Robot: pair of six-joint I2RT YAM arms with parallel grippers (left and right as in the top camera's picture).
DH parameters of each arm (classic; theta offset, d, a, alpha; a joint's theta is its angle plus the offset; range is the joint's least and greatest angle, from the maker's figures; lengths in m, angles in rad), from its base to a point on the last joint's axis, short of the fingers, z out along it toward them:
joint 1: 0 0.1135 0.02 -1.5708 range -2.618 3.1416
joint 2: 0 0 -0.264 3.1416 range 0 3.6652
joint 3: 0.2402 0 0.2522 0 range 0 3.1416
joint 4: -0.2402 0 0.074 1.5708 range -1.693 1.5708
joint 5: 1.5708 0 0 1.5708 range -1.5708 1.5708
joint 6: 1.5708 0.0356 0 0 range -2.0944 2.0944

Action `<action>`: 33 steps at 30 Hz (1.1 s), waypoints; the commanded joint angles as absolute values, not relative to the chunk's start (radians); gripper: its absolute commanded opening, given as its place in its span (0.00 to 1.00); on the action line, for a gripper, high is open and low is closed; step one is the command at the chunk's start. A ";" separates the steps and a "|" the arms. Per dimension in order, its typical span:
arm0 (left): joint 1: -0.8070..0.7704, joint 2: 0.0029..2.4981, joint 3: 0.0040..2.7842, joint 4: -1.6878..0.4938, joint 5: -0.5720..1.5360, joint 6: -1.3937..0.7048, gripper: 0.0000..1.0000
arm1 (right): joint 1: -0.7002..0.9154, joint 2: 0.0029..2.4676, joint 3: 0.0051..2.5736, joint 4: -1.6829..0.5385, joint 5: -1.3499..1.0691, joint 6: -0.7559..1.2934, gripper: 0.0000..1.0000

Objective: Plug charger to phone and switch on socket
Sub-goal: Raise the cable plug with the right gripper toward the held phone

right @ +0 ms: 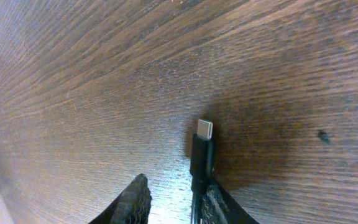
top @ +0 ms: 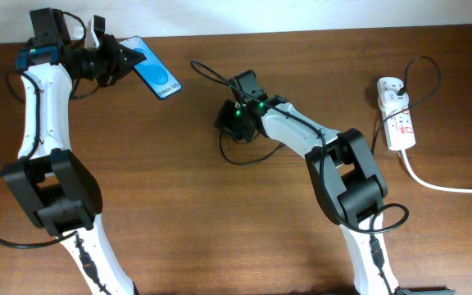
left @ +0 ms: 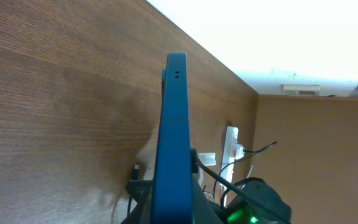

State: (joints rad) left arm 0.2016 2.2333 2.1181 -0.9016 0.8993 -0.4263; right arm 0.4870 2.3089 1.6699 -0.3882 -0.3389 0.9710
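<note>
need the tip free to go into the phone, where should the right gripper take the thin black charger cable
Grip the black charger plug body just behind its silver metal tip, coming from the cable side, where the right gripper sits. That body looks straight and rigid, unlike the limp cable, and the tip is left exposed for insertion.

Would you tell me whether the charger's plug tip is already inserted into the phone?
No, the plug tip shows bare against the table, joined to nothing.

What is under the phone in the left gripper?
Only bare table shows around the phone, which the left gripper holds. The patch directly beneath it is covered.
</note>
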 commanded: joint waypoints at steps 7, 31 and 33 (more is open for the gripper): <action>0.206 2.233 2.125 -0.903 0.919 -0.409 0.00 | 0.390 2.355 1.662 -0.377 -0.562 0.688 0.04; 0.085 2.233 2.125 -0.918 1.191 -0.282 0.00 | 0.168 1.820 1.607 -0.860 -0.959 0.160 0.04; 0.085 2.233 2.125 -0.917 1.237 -0.260 0.00 | 0.169 1.801 1.572 -0.847 -0.962 0.146 0.04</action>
State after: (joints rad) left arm 0.0841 2.2333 2.1181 -0.9230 1.1275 -0.3046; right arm 0.1699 1.8462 1.6108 -0.8600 -0.9150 0.1898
